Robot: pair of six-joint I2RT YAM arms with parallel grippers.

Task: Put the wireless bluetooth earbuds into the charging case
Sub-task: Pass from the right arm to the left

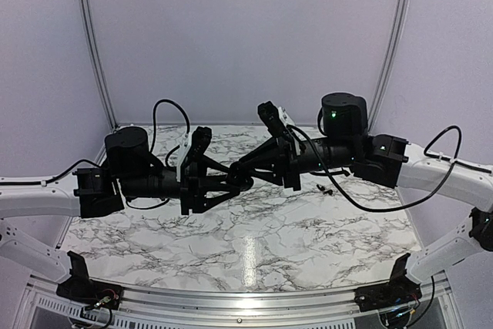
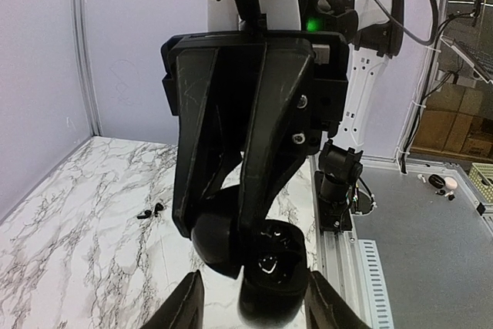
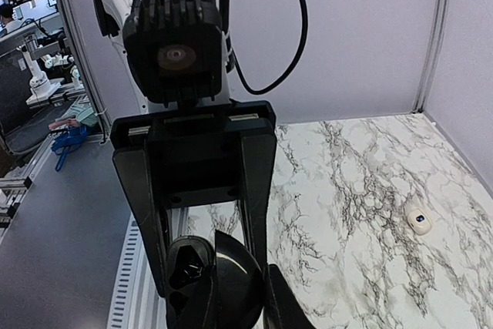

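Robotics lab cell. Marble-print tabletop (image 1: 254, 248) boxed in by plain lilac panels (image 1: 246, 36) on metal posts (image 1: 92, 44). Right wrist view, 9 o'clock: neighbouring bench with another white rig (image 3: 38, 75). Left wrist view, 3 o'clock: stacked cardboard boxes (image 2: 451, 117).

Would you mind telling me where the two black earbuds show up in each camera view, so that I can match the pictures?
Top external: the earbuds lie on the marble table, right of centre, as two dark specks.
Left wrist: the earbuds sit at middle left, on the marble.
Right wrist: not in it.
Shared landmark: the black round object, held up at the centre or bottom centre of every view.
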